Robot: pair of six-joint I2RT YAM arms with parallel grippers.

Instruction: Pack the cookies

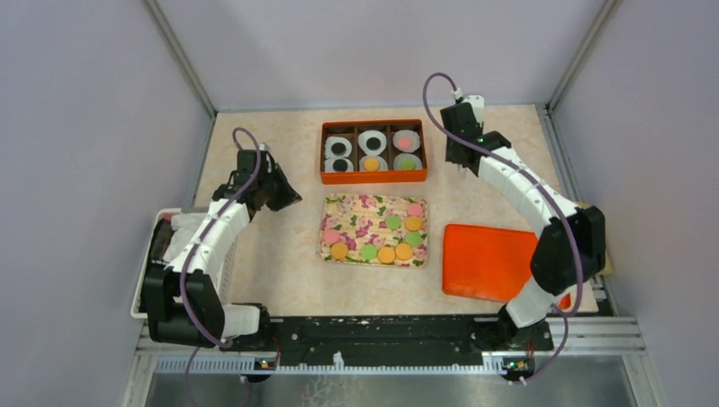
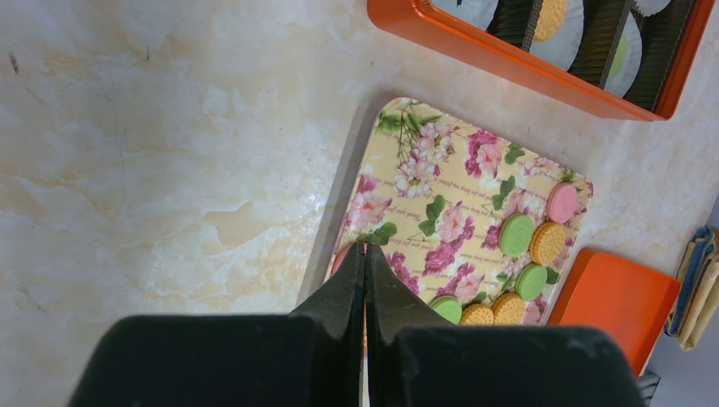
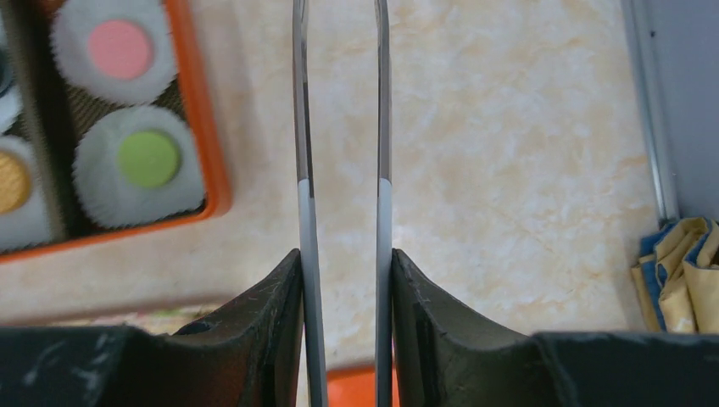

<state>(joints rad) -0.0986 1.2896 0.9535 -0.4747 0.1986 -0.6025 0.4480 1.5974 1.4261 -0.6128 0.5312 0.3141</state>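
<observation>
Several pink, green and orange cookies [image 1: 393, 222] lie on a floral tray [image 1: 360, 216]. An orange box [image 1: 373, 175] behind it holds white paper cups with black, orange, pink [image 3: 119, 48] and green [image 3: 148, 158] cookies. My left gripper [image 1: 284, 197] is shut and empty, hovering left of the tray; in the left wrist view its tips [image 2: 365, 248] sit over the tray's near left edge [image 2: 441, 195]. My right gripper [image 1: 462, 161] holds metal tongs [image 3: 298, 127], whose blades stand apart with nothing between them, over bare table right of the box [image 3: 210, 127].
An orange lid [image 1: 487, 261] lies right of the tray. A white basket [image 1: 161, 254] sits at the left table edge by the left arm. A folded cloth [image 3: 678, 271] lies at the right edge. Metal frame posts stand at the back corners.
</observation>
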